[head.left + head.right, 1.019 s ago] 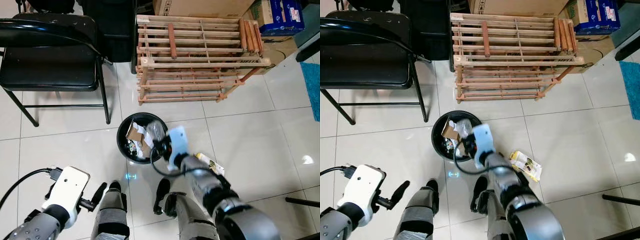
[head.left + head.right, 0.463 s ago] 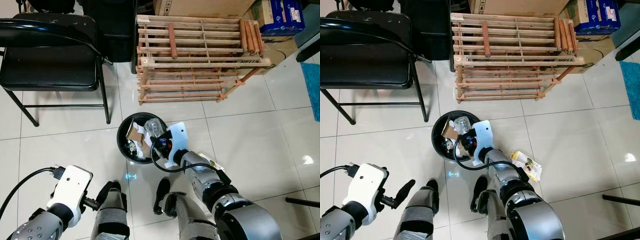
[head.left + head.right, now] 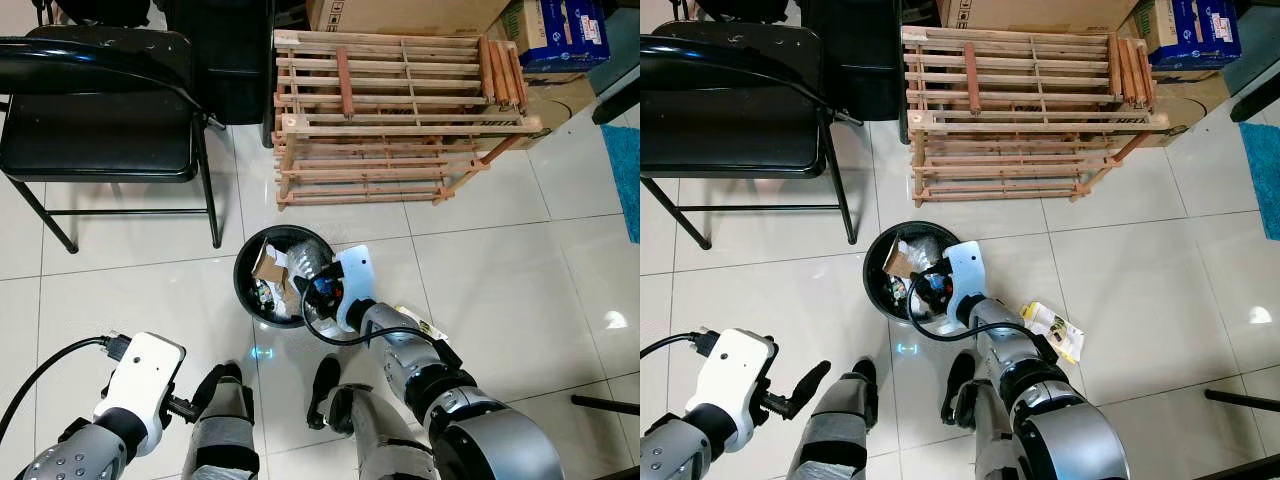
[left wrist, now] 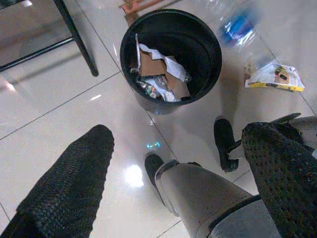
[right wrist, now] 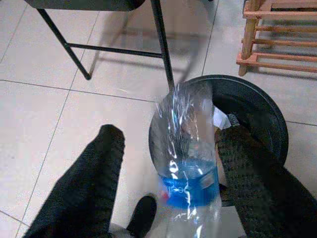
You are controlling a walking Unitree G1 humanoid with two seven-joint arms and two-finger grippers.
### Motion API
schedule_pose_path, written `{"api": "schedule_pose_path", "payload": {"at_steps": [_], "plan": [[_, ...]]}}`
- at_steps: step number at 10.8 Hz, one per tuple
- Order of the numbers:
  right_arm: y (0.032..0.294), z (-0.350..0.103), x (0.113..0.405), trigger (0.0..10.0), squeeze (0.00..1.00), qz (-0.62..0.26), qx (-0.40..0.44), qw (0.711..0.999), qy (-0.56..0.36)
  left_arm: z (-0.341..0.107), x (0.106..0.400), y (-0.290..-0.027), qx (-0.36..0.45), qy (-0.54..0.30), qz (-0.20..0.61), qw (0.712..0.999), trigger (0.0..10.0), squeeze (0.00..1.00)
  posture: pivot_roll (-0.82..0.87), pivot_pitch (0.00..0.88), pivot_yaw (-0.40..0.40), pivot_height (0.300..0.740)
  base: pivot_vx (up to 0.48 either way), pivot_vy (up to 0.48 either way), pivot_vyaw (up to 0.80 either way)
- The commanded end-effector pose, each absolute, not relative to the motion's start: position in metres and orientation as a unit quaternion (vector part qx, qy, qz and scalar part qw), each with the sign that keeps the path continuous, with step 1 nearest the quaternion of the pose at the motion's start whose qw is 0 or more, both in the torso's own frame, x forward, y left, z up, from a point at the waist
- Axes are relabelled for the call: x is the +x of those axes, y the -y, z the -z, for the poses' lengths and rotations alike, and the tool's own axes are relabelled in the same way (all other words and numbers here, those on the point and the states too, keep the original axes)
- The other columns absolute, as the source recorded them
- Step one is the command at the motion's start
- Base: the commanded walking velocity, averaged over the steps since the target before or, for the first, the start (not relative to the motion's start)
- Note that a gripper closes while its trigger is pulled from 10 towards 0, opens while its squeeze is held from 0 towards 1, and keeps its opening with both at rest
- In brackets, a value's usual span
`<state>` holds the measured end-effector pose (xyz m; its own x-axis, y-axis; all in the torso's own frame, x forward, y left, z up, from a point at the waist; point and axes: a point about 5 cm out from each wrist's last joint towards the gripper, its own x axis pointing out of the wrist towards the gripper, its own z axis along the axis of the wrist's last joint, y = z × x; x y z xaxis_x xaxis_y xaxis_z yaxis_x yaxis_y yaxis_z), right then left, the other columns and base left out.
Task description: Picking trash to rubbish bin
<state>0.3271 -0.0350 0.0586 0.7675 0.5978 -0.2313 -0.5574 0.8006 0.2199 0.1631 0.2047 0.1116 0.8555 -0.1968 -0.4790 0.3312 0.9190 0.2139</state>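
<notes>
A black round rubbish bin [image 3: 243,283] stands on the tiled floor, holding cardboard and paper scraps. My right gripper [image 3: 316,288] hangs over its near right rim. In the right wrist view a clear plastic bottle [image 5: 185,163] with a blue label shows blurred between the spread fingers [image 5: 84,188], with a gap on one side, above the bin [image 5: 267,106]. The right gripper [image 5: 171,134] is open. A yellow and white snack wrapper [image 3: 1052,328] lies on the floor right of the bin. My left gripper [image 4: 181,134] hangs open low at the left, empty.
A black folding chair [image 3: 100,130] stands back left of the bin, and a wooden slatted rack [image 3: 400,110] right behind it. Cardboard boxes [image 3: 400,12] line the back. My own legs and feet [image 3: 325,390] are just below the bin. Bare tiles stretch to the right.
My right arm has stayed over the bin's rim with the bottle. The left arm has barely shifted.
</notes>
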Motion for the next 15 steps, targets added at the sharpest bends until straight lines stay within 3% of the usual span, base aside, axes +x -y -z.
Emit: {"api": "schedule_pose_path", "payload": {"at_steps": [1, 7, 11, 12, 14, 15], "plan": [[-0.051, -0.066, 0.291, 10.0, 1.0, -0.392, 0.151, 0.893, -0.162, -0.103, 0.157, -0.201, 0.132, -0.25, 0.151, 0.947, 10.0, 0.51, 0.66, 0.481, -0.162, 0.74, 0.0, 0.0, 0.0], [-0.048, -0.064, 0.292, 10.0, 1.0, -0.388, 0.152, 0.894, -0.161, -0.102, 0.158, -0.201, 0.137, -0.251, 0.152, 0.946, 10.0, 0.5, 0.66, 0.476, -0.16, 0.74, 0.0, 0.0, 0.0], [-0.027, -0.059, 0.298, 10.0, 1.0, -0.369, 0.12, 0.911, -0.14, -0.099, 0.169, -0.195, 0.135, -0.237, 0.159, 0.949, 10.0, 0.51, 0.62, 0.445, -0.16, 0.74, 0.0, 0.0, 0.0], [-0.012, -0.058, 0.303, 10.0, 1.0, -0.349, 0.114, 0.922, -0.127, -0.1, 0.178, -0.191, 0.138, -0.225, 0.162, 0.951, 10.0, 0.0, 0.6, 0.424, -0.159, 0.74, 0.0, 0.0, 0.0], [0.02, -0.057, 0.312, 10.0, 0.97, -0.308, 0.103, 0.941, -0.1, -0.098, 0.199, -0.179, 0.133, -0.201, 0.177, 0.954, 10.0, 0.0, 0.55, 0.37, -0.157, 0.74, 0.0, 0.0, 0.0], [0.028, -0.057, 0.314, 10.0, 0.49, -0.297, 0.1, 0.946, -0.088, -0.096, 0.207, -0.174, 0.132, -0.192, 0.181, 0.955, 10.0, 0.0, 0.53, 0.349, -0.155, 0.74, 0.0, 0.0, 0.0]]}}
